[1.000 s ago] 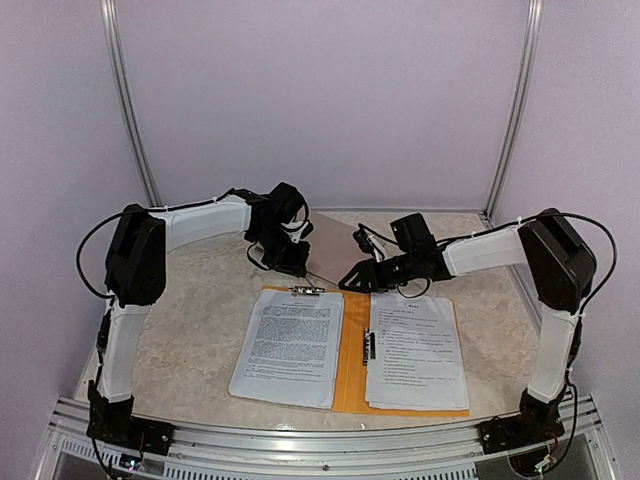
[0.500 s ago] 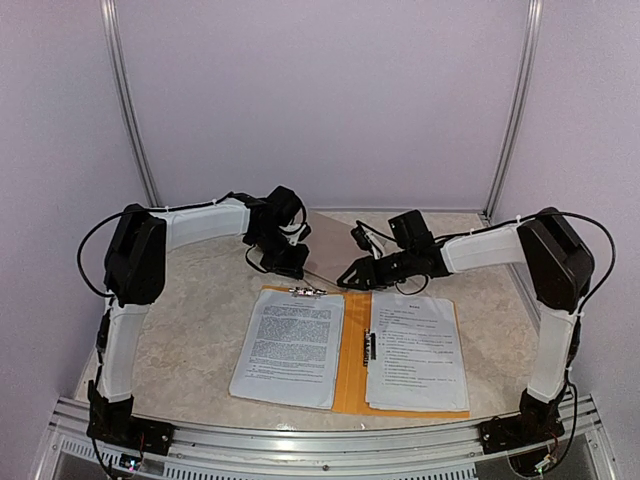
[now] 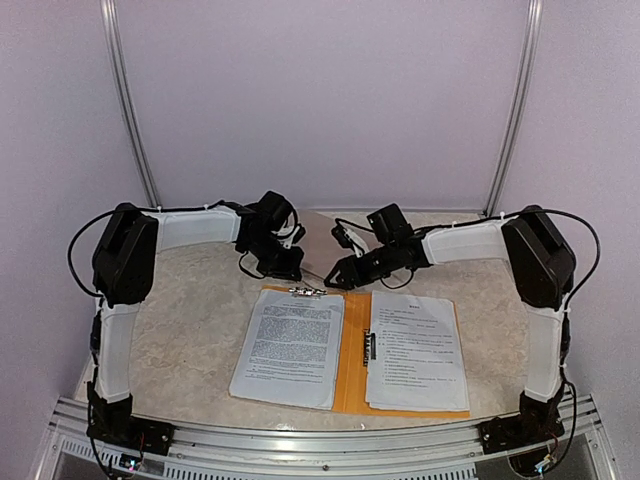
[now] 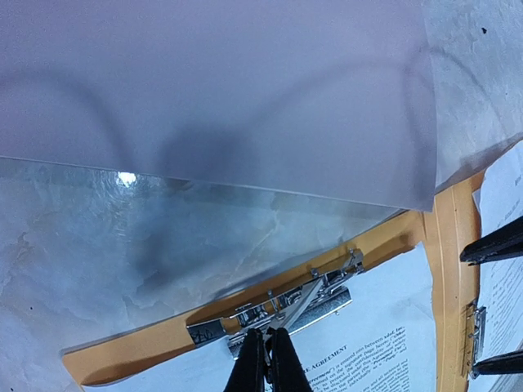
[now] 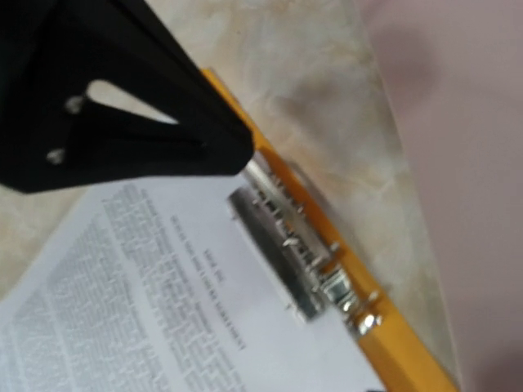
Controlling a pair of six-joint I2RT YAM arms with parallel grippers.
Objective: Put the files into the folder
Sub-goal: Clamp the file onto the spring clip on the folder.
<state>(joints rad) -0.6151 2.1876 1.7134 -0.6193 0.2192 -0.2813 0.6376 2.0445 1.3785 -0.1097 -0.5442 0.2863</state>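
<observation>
The orange folder lies open on the table with the papers on it: one sheet on its left half, its top under a metal clip at the folder's far edge, and another sheet on its right half. The left gripper has its jaws pressed together right at that clip; whether they nip its lever is unclear. The right gripper hovers over the folder's far edge near the spine, jaws spread, holding nothing.
</observation>
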